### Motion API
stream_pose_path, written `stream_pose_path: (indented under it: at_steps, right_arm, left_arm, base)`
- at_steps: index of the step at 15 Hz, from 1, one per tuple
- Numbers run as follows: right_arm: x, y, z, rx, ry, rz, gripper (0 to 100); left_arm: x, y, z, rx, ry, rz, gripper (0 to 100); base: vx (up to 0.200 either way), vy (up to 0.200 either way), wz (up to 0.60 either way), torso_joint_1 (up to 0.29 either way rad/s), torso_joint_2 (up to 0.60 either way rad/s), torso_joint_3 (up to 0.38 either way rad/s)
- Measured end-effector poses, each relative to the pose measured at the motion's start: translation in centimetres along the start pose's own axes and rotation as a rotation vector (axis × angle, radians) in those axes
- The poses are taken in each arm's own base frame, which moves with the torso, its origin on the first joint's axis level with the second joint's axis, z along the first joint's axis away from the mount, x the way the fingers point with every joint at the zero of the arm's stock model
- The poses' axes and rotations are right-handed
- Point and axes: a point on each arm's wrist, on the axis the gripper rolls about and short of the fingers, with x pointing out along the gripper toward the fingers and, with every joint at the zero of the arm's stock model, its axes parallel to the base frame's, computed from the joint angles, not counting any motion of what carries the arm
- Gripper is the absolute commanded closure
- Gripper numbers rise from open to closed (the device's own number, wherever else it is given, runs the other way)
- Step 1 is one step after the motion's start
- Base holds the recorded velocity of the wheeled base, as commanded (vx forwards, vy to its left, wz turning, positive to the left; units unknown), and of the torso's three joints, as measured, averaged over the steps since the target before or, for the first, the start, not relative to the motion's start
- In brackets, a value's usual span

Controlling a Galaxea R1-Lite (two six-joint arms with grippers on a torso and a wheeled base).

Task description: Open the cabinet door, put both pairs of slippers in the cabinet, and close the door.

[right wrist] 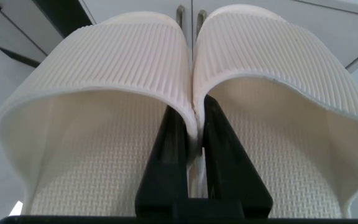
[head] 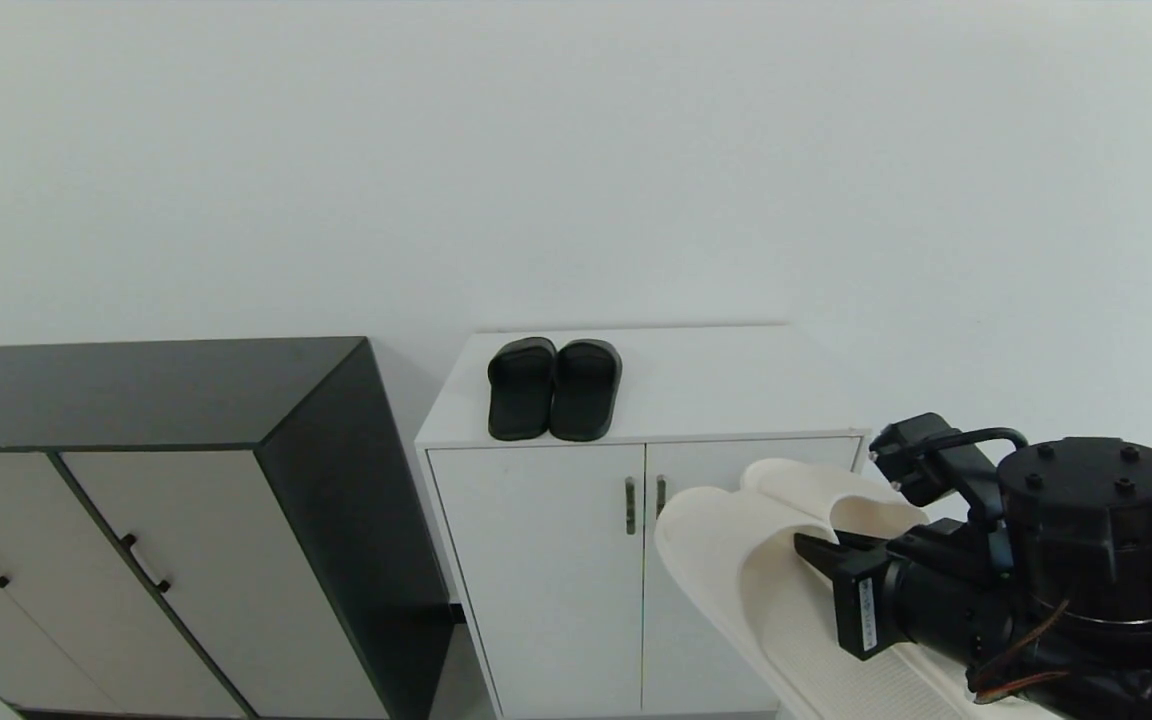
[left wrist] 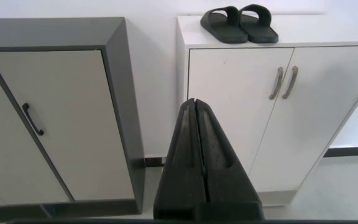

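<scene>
Head view: a white cabinet (head: 536, 560) stands against the pale wall with both doors shut, their two slim handles (head: 630, 505) side by side at the middle seam. On its top, toward the left end, a pair of black slippers (head: 554, 388) lies flat, the two touching along their inner sides. To its left stands a dark cabinet (head: 336, 480) with light doors, also shut. At the lower right the right gripper (head: 816, 545) holds a pair of cream slippers (head: 736, 540) in front of the white cabinet's right door; the pair is tilted, and the jaws reach in under the straps from the heel side. Left wrist view: the left gripper (left wrist: 196, 109) has its jaws pressed together with nothing between them, pointing at the gap between the two cabinets. The black slippers (left wrist: 240, 23) sit on the white cabinet (left wrist: 235, 112) above the left door, well apart from these jaws, and the door handles (left wrist: 283, 83) hang shut side by side. Right wrist view: the right gripper (right wrist: 193, 124) is pinching the cream slippers (right wrist: 104, 81) where the inner edges of the two ribbed straps meet, one slipper lying to each side of the jaws, soles level with each other. Beyond the toes the cabinet handles (right wrist: 180, 12) show at the door seam.
</scene>
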Motion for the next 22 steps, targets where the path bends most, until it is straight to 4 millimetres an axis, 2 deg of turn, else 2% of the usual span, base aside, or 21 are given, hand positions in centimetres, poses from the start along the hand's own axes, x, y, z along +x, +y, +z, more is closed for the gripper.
stream_pose_path:
  at_steps: [9, 10, 22]
  right_arm:
    - [0.1, -0.1, -0.6, 0.000, -0.001, 0.004, 100]
    - [0.1, -0.1, -0.7, -0.001, 0.000, 0.004, 100]
    - [0.5, 0.0, -1.1, -0.010, 0.018, 0.002, 100]
  left_arm:
    - [0.0, 0.0, 0.0, 0.003, 0.000, 0.002, 100]
    - [0.0, 0.0, 0.0, 0.006, 0.000, 0.001, 0]
    - [0.0, 0.0, 0.0, 0.017, 0.001, -0.003, 0]
  base:
    - [0.000, 0.000, 0.00, -0.021, 0.05, 0.027]
    - [0.000, 0.000, 0.00, -0.144, 0.35, 0.188]
    - [0.000, 0.000, 0.00, -0.205, 0.51, 0.291]
